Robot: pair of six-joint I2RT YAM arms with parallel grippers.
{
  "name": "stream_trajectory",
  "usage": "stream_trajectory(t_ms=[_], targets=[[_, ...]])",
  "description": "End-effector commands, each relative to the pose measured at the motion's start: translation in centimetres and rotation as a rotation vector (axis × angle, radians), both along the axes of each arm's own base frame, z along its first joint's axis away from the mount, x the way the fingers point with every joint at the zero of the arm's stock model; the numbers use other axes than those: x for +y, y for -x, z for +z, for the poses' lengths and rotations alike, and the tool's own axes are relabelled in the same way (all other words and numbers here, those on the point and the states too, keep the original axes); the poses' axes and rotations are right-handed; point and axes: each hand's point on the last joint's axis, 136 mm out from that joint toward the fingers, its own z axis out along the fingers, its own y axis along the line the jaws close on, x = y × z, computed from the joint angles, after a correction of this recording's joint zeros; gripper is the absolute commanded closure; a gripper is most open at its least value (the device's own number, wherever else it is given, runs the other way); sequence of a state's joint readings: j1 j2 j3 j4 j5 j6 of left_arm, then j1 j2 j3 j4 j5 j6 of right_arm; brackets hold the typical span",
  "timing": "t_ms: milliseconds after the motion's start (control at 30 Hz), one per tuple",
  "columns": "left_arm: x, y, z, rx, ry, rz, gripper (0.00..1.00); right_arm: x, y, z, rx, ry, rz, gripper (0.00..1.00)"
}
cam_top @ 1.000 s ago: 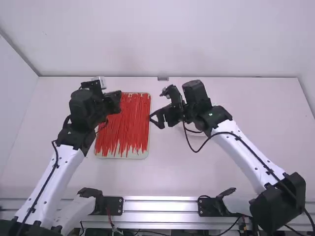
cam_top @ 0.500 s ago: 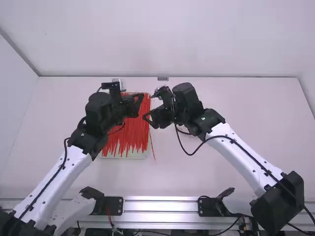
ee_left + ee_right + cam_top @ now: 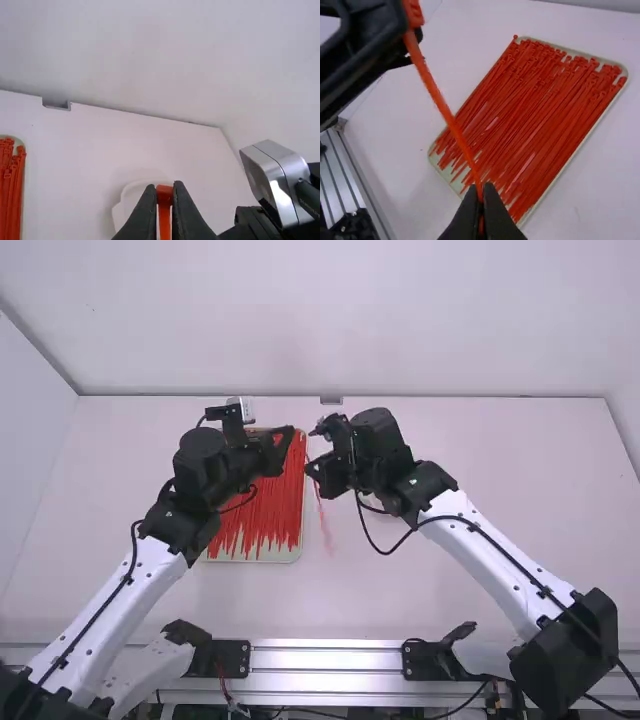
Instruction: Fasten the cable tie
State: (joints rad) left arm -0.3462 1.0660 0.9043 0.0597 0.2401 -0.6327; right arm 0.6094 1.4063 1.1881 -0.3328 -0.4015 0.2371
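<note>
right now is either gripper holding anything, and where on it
One red cable tie, held by both: the left gripper pinches it at its head end, the right gripper farther down the strap.

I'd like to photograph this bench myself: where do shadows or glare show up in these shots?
High view: soft, even light, only faint shadows on the table. Right wrist view: pale glints on the pile of cable ties. Left wrist view: no glare on the held cable tie between the dark fingers.
</note>
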Motion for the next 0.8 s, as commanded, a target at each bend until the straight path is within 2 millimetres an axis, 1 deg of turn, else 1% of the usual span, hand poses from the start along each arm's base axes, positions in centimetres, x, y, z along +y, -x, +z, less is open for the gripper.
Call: stream_trajectory(t_ms=[0,67,100,133,167,200,267,300,367,433,467,500,533,600,667,767], targets=[[-0.5,0.0,1.6,-0.028,0.019,-0.018,0.98,0.3,-0.7,1.4,-0.031,-0.019,-0.007,1.0],[-0.6,-0.1,1.5,-0.024,0.018,-0.017,0.98,0.3,-0.7,1.5,-0.034,-0.021,-0.007,1.0],[-0.6,-0.2,1.3,-0.021,0.016,-0.018,0.96,0.3,-0.7,1.5,-0.035,-0.021,-0.007,1.0],[-0.6,-0.2,1.3,-0.021,0.016,-0.018,0.96,0.3,-0.7,1.5,-0.035,-0.021,-0.007,1.0],[-0.5,-0.3,1.1,-0.016,0.012,-0.014,0.87,0.3,-0.7,1.6,-0.041,-0.021,-0.005,1.0],[-0.6,-0.3,1.1,-0.022,0.002,-0.019,0.83,0.3,-0.7,1.6,-0.046,-0.018,-0.001,1.0],[-0.5,-0.3,1.2,-0.043,-0.023,-0.021,0.77,0.1,-0.7,1.7,-0.063,-0.01,0.006,1.0],[-0.2,-0.4,1.5,-0.061,-0.042,-0.016,0.73,-0.6,-0.9,1.8,-0.076,0.002,0.005,1.0],[0.3,-0.5,2.0,-0.077,-0.053,-0.009,0.69,-1.4,-0.9,2.1,-0.079,0.007,-0.007,1.0],[0.9,-0.3,3.2,-0.114,-0.063,-0.022,0.65,-2.2,-0.7,2.9,-0.1,0.001,0.01,1.0],[1.0,-0.3,3.5,-0.122,-0.066,-0.028,0.64,-2.4,-0.6,3.1,-0.108,-0.003,0.015,1.0],[1.1,-0.1,4.3,-0.146,-0.073,-0.049,0.6,-2.8,-0.4,3.8,-0.12,-0.017,0.023,1.0],[1.1,0.1,5.1,-0.177,-0.082,-0.083,0.55,-3.2,-0.3,4.5,-0.14,-0.03,0.034,1.0],[1.1,0.4,6.1,-0.219,-0.095,-0.134,0.51,-3.6,-0.1,5.4,-0.165,-0.049,0.05,1.0],[1.1,0.7,7.5,-0.269,-0.105,-0.205,0.44,-4.2,0.3,6.8,-0.2,-0.084,0.075,1.0],[1.3,0.7,8.9,-0.298,-0.092,-0.285,0.41,-4.7,0.8,8.6,-0.25,-0.127,0.107,1.0]])
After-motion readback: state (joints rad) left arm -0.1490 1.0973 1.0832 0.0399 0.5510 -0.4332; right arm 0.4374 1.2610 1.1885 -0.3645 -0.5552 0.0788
